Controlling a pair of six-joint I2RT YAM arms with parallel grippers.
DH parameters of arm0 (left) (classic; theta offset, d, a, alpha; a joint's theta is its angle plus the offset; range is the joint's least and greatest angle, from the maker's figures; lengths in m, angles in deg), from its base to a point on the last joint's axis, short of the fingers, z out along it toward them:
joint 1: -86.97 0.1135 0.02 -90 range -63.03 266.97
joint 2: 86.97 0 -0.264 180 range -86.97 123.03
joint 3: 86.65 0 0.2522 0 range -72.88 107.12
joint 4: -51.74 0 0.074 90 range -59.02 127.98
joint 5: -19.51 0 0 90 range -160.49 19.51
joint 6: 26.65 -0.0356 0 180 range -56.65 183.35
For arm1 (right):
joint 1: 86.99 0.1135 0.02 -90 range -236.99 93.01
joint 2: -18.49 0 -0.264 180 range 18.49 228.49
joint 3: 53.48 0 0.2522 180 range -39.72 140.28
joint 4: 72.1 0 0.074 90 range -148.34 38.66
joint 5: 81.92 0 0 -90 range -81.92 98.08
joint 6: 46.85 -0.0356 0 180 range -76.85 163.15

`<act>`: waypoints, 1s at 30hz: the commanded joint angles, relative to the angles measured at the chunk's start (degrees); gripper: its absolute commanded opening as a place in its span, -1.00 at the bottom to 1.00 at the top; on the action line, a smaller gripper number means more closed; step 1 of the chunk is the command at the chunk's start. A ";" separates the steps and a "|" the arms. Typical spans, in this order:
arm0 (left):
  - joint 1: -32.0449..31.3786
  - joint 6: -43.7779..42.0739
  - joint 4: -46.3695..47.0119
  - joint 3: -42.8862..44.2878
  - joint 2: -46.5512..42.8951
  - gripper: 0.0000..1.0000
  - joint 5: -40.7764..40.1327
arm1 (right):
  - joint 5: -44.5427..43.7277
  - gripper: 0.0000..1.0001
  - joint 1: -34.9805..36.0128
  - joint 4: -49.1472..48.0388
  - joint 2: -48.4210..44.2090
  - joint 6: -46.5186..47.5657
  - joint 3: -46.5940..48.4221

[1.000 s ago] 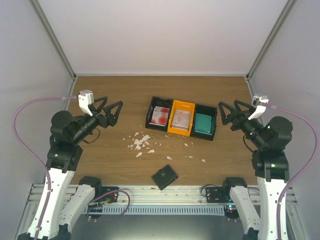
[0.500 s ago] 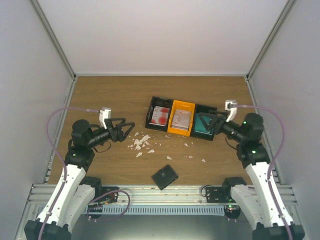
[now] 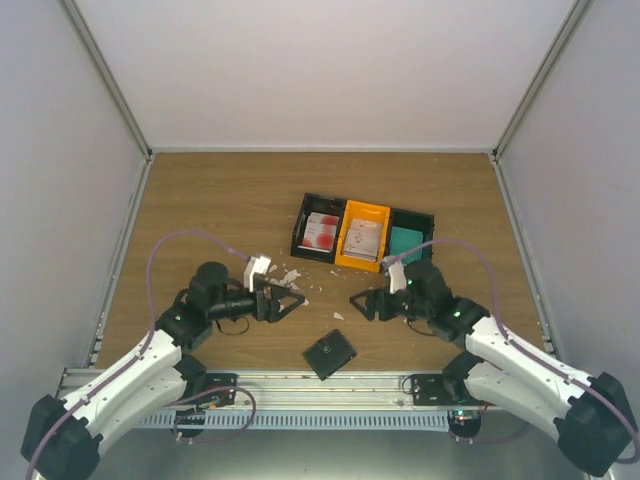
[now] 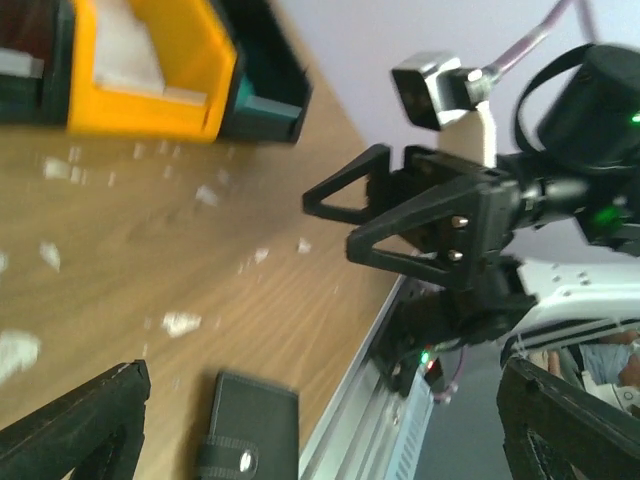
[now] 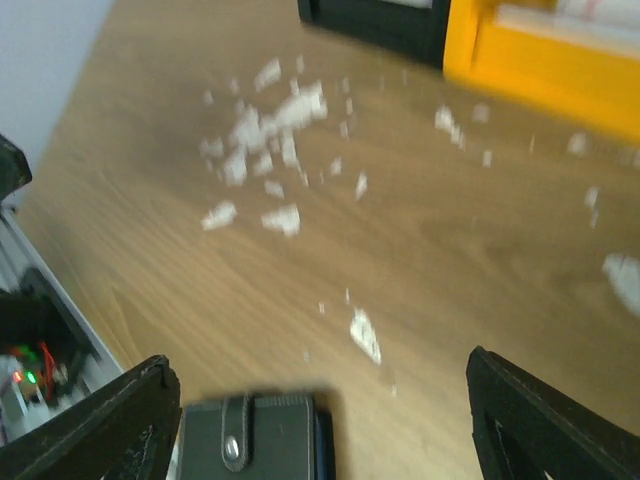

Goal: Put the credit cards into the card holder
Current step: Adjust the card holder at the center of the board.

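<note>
Near the card holder (image 3: 329,355), left tool (image 3: 292,303) fully spread and right tool (image 3: 358,305) mostly open, empty.

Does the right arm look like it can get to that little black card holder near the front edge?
Probably yes. The right tool is open and close to the card holder, with only a few tiny white scraps on the wood between them.
</note>
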 commanded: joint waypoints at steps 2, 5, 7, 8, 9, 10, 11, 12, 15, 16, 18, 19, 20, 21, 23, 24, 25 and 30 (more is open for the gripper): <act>-6.07 7.77 -0.82 -6.13 0.30 0.88 -5.28 | -3.50 0.54 8.27 4.91 1.42 -3.77 -3.60; -9.35 10.93 -0.89 -8.88 -0.09 0.84 -5.59 | -0.87 0.43 10.66 3.23 5.09 -6.05 -4.53; -11.70 12.75 -1.08 -10.54 -0.83 0.80 -7.00 | -0.01 0.38 12.37 0.63 7.04 -7.67 -5.41; -12.33 13.55 -1.14 -11.23 -1.08 0.74 -7.42 | 0.29 0.37 13.05 -0.69 8.05 -8.16 -5.76; -12.90 14.40 -1.01 -11.89 -1.26 0.68 -7.53 | 0.87 0.34 13.64 -1.80 9.64 -8.42 -6.02; -13.38 15.17 -0.86 -12.49 -1.21 0.65 -7.46 | 1.30 0.31 13.99 -2.46 10.69 -8.42 -5.93; -13.85 15.84 -0.62 -13.12 -1.06 0.60 -7.29 | 1.47 0.26 14.42 -2.76 12.74 -8.36 -5.79; -14.29 16.51 -0.55 -13.63 -0.84 0.53 -7.12 | 1.49 0.20 14.84 -2.83 14.16 -8.14 -5.52; -15.67 17.86 1.59 -14.87 0.37 0.32 -7.00 | 1.43 0.02 15.65 -3.56 17.42 -7.72 -4.86; -16.09 18.28 2.52 -15.24 1.01 0.25 -6.99 | 1.51 -0.03 15.73 -4.12 18.15 -7.66 -4.84; -16.94 19.11 4.20 -15.73 2.53 0.13 -7.07 | 1.92 -0.13 15.76 -4.91 19.18 -7.66 -4.83; -17.46 19.68 5.00 -15.85 3.34 0.08 -7.23 | 2.04 -0.17 15.76 -5.36 19.46 -7.66 -4.84; -17.95 19.96 5.79 -15.82 4.26 0.05 -7.43 | 2.15 -0.20 15.76 -5.75 19.73 -7.71 -5.04; -18.37 20.03 6.51 -15.82 5.15 0.03 -7.62 | 2.28 -0.22 15.78 -6.09 19.96 -7.70 -5.14; -19.02 20.11 7.57 -15.51 6.78 -0.03 -8.62 | 2.43 -0.24 15.76 -6.74 20.42 -7.71 -5.34; -19.24 20.24 8.10 -15.42 7.48 -0.05 -9.07 | 2.63 -0.25 15.76 -7.13 20.64 -7.70 -5.47; -19.47 20.44 8.83 -15.36 8.25 -0.08 -9.40 | 2.92 -0.26 15.76 -7.53 20.82 -7.70 -5.65; -20.37 20.58 11.34 -15.09 13.34 -0.22 -10.11 | 3.35 -0.39 15.76 -8.81 21.42 -7.69 -6.62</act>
